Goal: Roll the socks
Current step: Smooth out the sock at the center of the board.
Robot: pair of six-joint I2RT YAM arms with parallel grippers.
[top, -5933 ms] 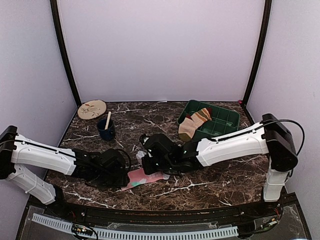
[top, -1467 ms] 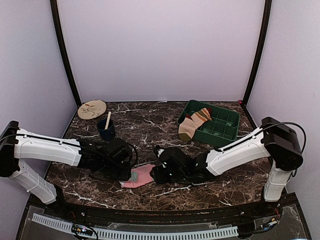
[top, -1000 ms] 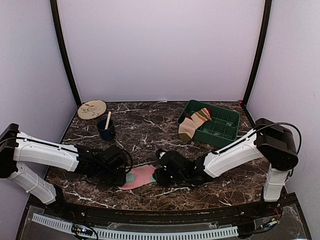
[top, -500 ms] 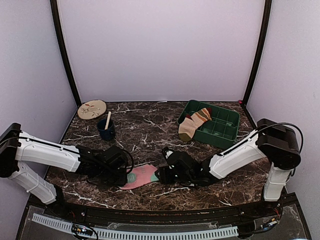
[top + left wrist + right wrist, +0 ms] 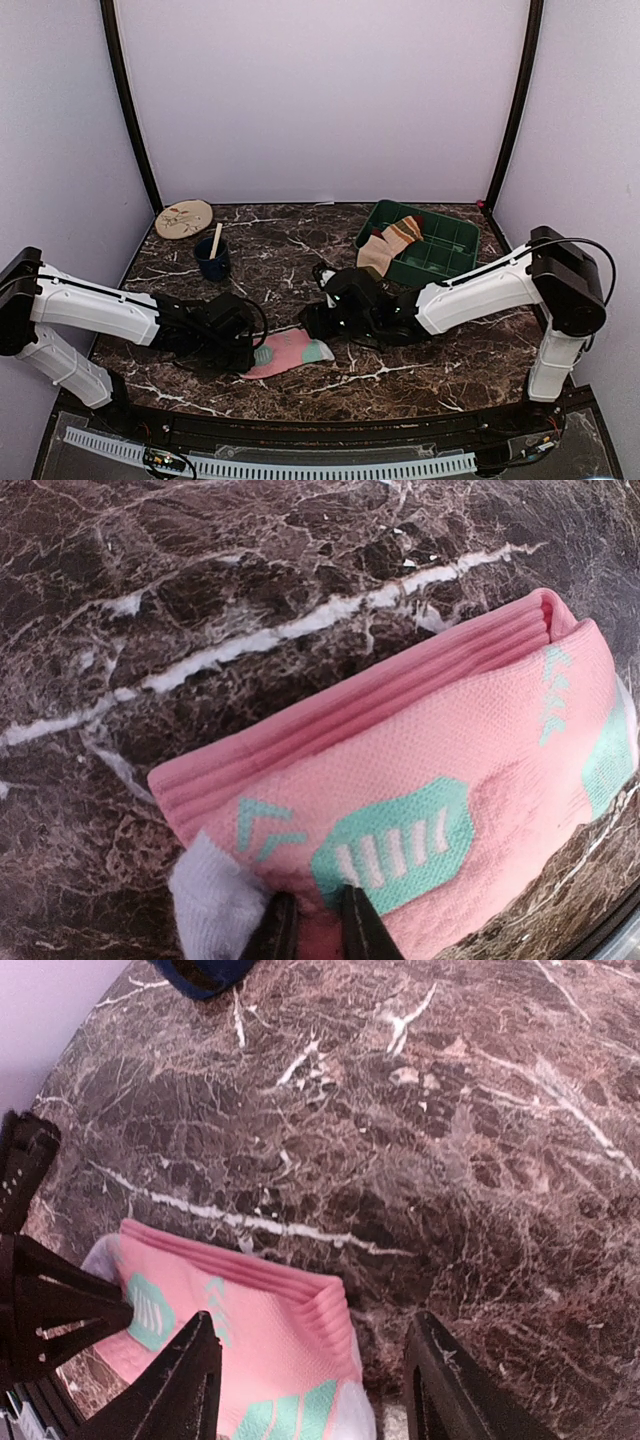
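Nothing is rolled yet: the pink sock (image 5: 288, 352) is laid on the counter (image 5: 300, 250), pinched by the left claw (image 5: 318, 925), the right claw (image 5: 315, 1325) spread nearby; the tan sock (image 5: 388, 245) is draped on the tray (image 5: 450, 240)

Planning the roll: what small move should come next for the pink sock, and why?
Probably lower the right end effector onto the pink sock and close: it hangs open above the free end, while the left end effector pinches the other.
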